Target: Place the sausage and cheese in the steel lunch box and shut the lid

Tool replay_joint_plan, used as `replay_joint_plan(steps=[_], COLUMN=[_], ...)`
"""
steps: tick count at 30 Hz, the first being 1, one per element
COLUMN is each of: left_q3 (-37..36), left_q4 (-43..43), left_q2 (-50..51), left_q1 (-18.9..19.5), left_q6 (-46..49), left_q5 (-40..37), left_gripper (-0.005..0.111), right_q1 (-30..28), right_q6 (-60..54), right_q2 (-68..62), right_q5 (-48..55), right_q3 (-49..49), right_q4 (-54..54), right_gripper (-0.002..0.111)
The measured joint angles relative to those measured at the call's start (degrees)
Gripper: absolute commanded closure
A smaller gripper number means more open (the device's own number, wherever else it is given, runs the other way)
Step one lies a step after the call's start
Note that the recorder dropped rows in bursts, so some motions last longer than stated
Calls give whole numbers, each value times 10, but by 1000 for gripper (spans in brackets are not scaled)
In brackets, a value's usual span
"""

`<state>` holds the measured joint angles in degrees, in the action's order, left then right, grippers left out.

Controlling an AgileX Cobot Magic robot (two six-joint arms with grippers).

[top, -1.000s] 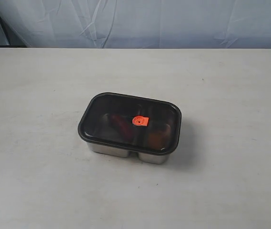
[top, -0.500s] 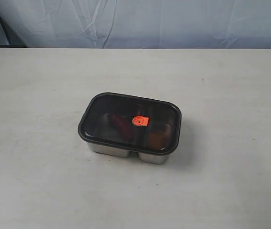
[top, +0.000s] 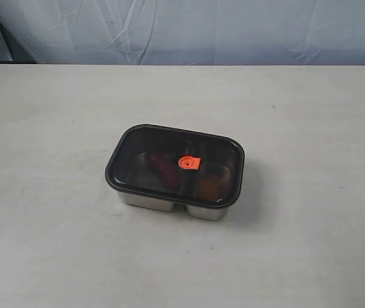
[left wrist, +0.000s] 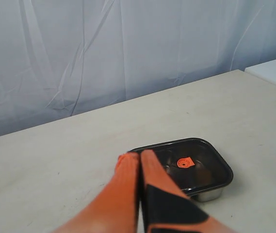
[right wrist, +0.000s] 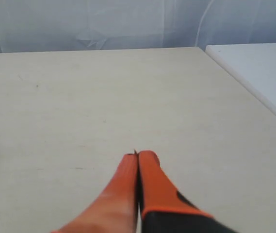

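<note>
- Left gripper [left wrist: 138, 156] is seen clenched in its wrist view, orange fingers [left wrist: 125, 170] pressed together with nothing between them, raised above the table [top: 54, 128] and apart from the steel lunch box [top: 150, 201].
- Right gripper [right wrist: 137, 156] is likewise shut tight on nothing, held over bare tabletop.
- A sliver of orange that was seen at the right edge of the exterior view a second ago is gone; neither arm is shown there now.
- The box, with the lid [top: 169, 160] on it, is unmoved near the middle of the table.
- The lid is seated flat over the box, its orange valve [top: 188, 163] at the centre.
- The sausage [top: 161, 168] is made out only as a dim red streak through the smoky lid, in the compartment on the exterior view's left.
- The cheese [top: 211, 185] is glimpsed as a dull orange patch in the compartment on that view's right; its shape cannot be judged.
- In the left wrist view, the near corner of the lid is covered by the fingertips.
- Only the front wall of the box is visible below the lid's rim.
</note>
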<state>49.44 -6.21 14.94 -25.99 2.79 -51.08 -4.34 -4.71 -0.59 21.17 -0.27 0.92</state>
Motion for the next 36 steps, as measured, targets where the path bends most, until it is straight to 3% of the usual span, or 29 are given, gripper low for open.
replay_joint_plan(steps=[25, 28, 36], left_q3=[-16, -65, -266], left_q4=[0, 1, -9], left_q2=[0, 1, 6], left_q1=[0, 0, 0], left_q6=[0, 1, 5], left_q5=[10, 60, 353], left_gripper=[107, 107, 107], right_q1=[0, 0, 0], right_q6=[1, 1, 1], right_q2=[2, 2, 2], right_q5=[-17, -17, -17], right_q3=[0, 0, 0], right_q4=[-15, -15, -16], right_gripper=[109, 109, 109])
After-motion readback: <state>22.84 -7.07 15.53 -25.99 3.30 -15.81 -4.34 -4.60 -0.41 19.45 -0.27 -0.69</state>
